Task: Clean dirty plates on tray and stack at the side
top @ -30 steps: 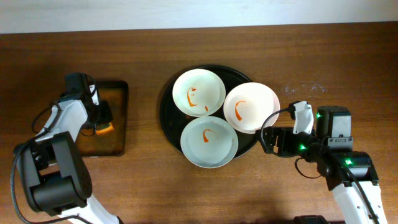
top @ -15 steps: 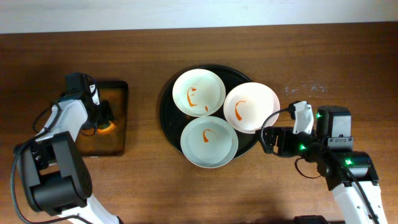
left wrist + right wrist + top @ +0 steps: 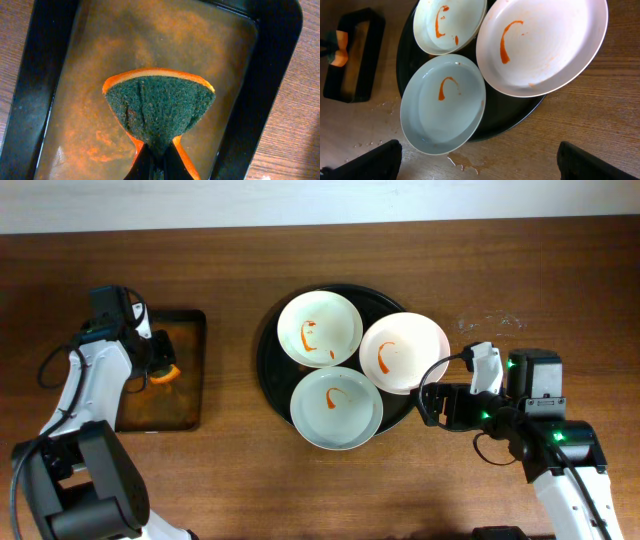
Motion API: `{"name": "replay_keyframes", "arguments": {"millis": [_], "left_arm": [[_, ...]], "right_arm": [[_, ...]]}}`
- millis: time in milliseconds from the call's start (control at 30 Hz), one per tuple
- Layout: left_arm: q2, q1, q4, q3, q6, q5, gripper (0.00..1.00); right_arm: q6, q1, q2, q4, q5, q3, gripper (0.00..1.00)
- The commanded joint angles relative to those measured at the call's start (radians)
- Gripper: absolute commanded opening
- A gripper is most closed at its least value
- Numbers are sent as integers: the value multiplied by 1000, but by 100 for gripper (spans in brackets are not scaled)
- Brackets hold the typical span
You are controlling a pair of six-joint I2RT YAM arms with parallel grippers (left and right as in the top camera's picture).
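Three dirty plates with orange-red smears lie on the round black tray (image 3: 270, 370): white (image 3: 319, 327), pale pink (image 3: 404, 352) and pale blue-green (image 3: 336, 407). They also show in the right wrist view: white (image 3: 451, 25), pink (image 3: 542, 45), blue-green (image 3: 443, 105). My left gripper (image 3: 157, 372) is shut on an orange sponge with a green scouring face (image 3: 159, 107), held above the small rectangular tray (image 3: 190, 395). My right gripper (image 3: 428, 406) is open and empty, just right of the round tray's front right edge.
The rectangular black tray (image 3: 272, 75) holds brownish liquid. Water drops lie on the wood near the blue-green plate (image 3: 470, 162) and at the back right (image 3: 487, 322). A white wall edge runs along the table's far side.
My left gripper has lifted the sponge up out of the rectangular tray and shifted slightly toward the back. The right arm and the plates have not moved.
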Motion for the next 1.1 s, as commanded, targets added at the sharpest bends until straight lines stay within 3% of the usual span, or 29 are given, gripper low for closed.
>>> {"name": "replay_keyframes", "arguments": {"millis": [0,267,467,767,967,1067], "left_arm": [[-24,-1,-4,22,21,19,1],[-27,-1,-3,22,21,31,1],[-27,-24,-3,53,69,251,1],[-42,-333,-12,64,69,329,1],[-42,-538,-109,64,69,401,1],[-42,-610,-132,64,69,455,1]], "right_arm": [[-2,7,1,-3,-13,19,99],[-3,7,1,-2,-13,19,99],[-3,7,1,-3,-13,19,100],[-2,7,2,-8,-13,19,99],[-2,8,64,-85,-18,18,99],[-2,26,128,-104,-66,18,83]]}}
